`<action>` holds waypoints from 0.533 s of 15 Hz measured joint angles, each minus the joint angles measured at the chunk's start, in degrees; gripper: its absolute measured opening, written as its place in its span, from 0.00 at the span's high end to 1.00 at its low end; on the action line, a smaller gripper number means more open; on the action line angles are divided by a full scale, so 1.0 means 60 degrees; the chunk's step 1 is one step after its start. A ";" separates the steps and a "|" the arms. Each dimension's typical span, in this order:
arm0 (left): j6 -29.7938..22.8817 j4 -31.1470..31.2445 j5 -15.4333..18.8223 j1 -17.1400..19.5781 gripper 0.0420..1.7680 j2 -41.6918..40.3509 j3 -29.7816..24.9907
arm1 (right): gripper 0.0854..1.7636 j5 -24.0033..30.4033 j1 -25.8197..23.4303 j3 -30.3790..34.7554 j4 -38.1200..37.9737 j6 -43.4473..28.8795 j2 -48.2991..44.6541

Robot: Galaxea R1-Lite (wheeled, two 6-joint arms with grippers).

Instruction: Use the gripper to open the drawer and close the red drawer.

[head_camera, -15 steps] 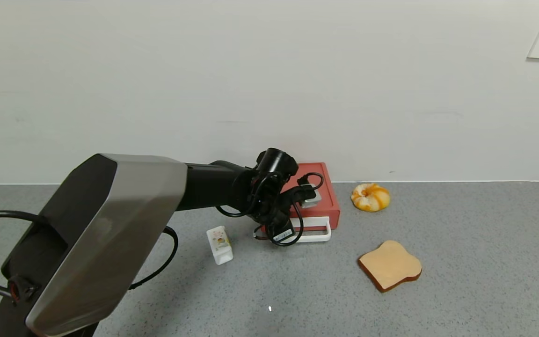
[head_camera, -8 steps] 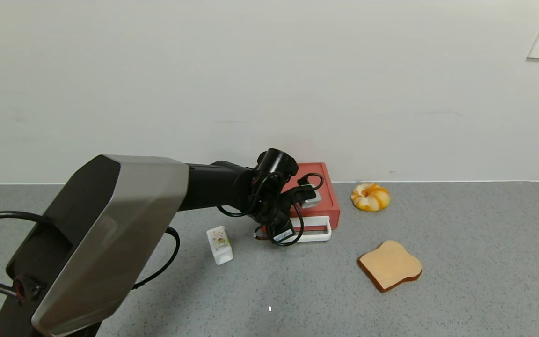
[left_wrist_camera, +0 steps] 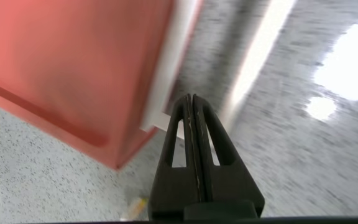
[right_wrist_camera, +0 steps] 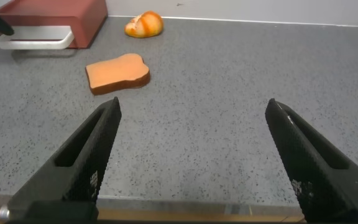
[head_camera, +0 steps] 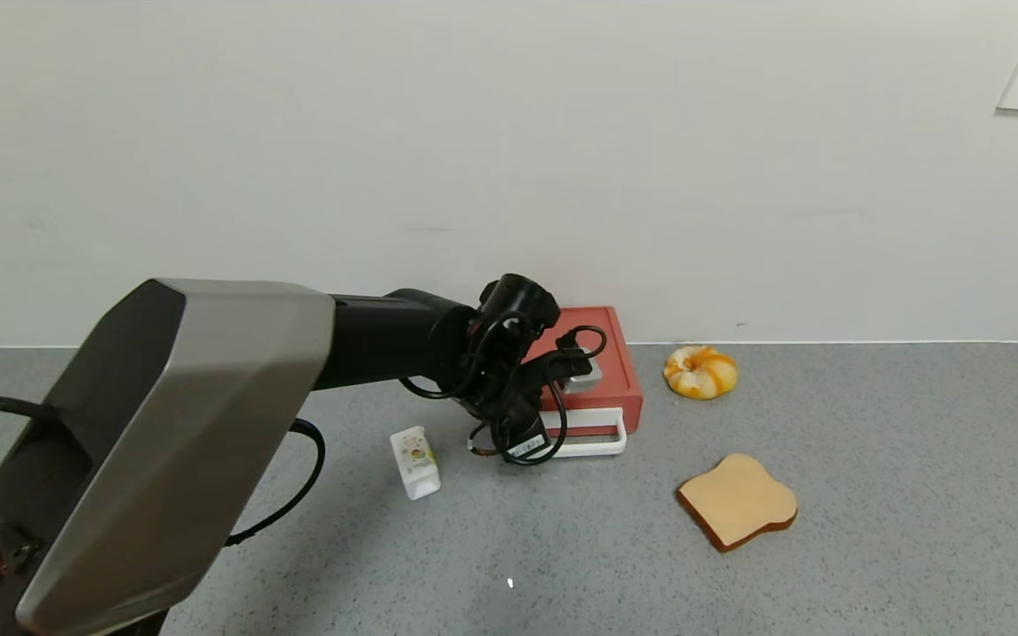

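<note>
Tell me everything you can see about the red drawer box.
The red drawer is a flat, brick-red box, plastic-looking, sitting on the grey counter against the wall. A white loop handle sticks out from its front toward the robot. The tray looks pushed in. The left gripper, fingers pressed together, is at the handle; whether they touch is unclear. A bread roll lies apart, beside it.

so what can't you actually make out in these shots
- Head view: the left end effector covers the left end of the white handle, so any contact is hidden.
- Left wrist view: the red drawer is blurred and cut off by the frame edge; whether the tray is slid out is unclear.
- Head view: the print on the small white carton is too small to read.
- The right end effector appears only in its own wrist view.
</note>
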State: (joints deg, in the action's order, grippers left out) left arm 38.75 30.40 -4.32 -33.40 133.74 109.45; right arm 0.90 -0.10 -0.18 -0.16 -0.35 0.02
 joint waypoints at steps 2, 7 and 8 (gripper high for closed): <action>-0.0323 0.0455 0.0077 -0.0161 0.96 -0.0404 -0.0016 | 0.03 -0.0008 0.0000 0.0000 0.0000 0.0004 -0.0004; -0.2022 0.0707 0.0114 -0.0262 0.96 -0.1412 -0.0384 | 0.03 0.0000 0.0000 0.0000 0.0000 0.0000 0.0000; -0.2400 0.0711 0.0114 -0.0262 0.96 -0.1686 -0.0620 | 0.03 0.0000 0.0000 0.0000 -0.0004 0.0004 -0.0004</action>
State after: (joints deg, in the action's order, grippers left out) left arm 24.36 34.67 -3.63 -34.97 123.62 105.73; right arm 0.90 -0.10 -0.18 -0.18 -0.33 0.00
